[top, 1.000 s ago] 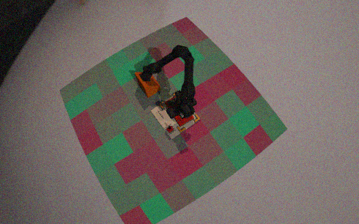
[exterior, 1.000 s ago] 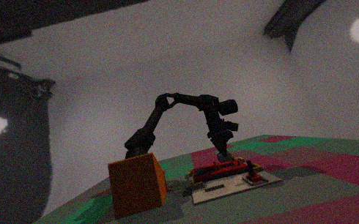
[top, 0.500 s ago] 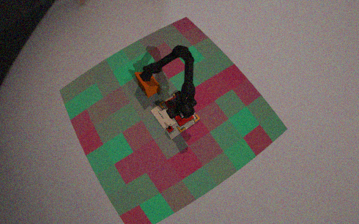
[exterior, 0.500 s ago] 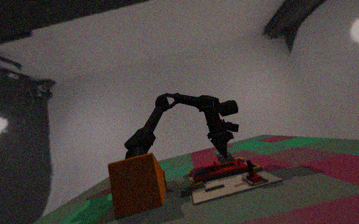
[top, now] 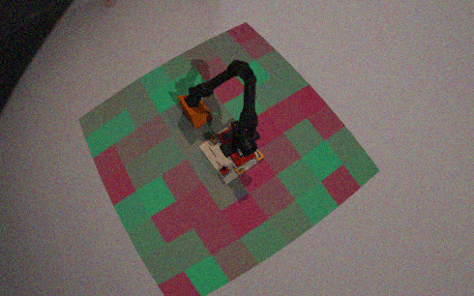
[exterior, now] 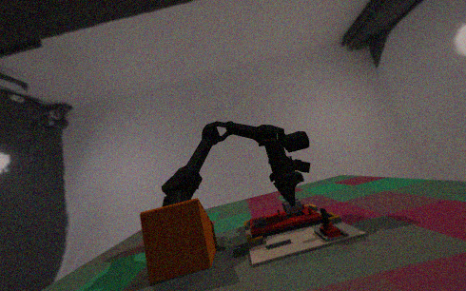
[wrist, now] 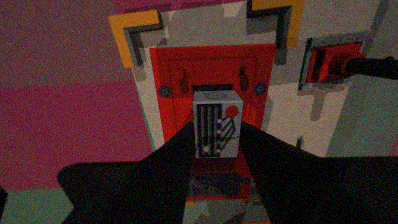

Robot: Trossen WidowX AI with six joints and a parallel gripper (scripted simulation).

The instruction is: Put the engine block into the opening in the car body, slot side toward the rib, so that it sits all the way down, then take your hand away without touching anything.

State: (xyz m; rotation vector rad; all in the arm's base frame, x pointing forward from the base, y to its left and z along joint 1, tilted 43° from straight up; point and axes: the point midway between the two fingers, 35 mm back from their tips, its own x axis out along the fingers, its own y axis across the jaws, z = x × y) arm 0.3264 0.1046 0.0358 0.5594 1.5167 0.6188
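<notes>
The grey engine block (wrist: pixel 217 124) has dark slots and a red dot on its top face. My gripper (wrist: pixel 215 126) (exterior: pixel 292 203) (top: pixel 241 145) is shut on it, one black finger on each side. The block sits over the middle of the red car body (wrist: pixel 170 70) (exterior: pixel 283 222) (top: pixel 239 159), at its dark opening. How deep it sits I cannot tell. The car body lies on a white base plate (wrist: pixel 287 112) (exterior: pixel 298 242) (top: pixel 213 155) with orange corner brackets (wrist: pixel 131 30).
An orange box (exterior: pixel 176 240) (top: pixel 193 112) stands beside the arm's base. A small red fixture with a black peg (wrist: pixel 334 62) (exterior: pixel 328 228) sits on the plate to the right of the car body. A green, pink and grey chequered mat (top: pixel 167 227) lies underneath.
</notes>
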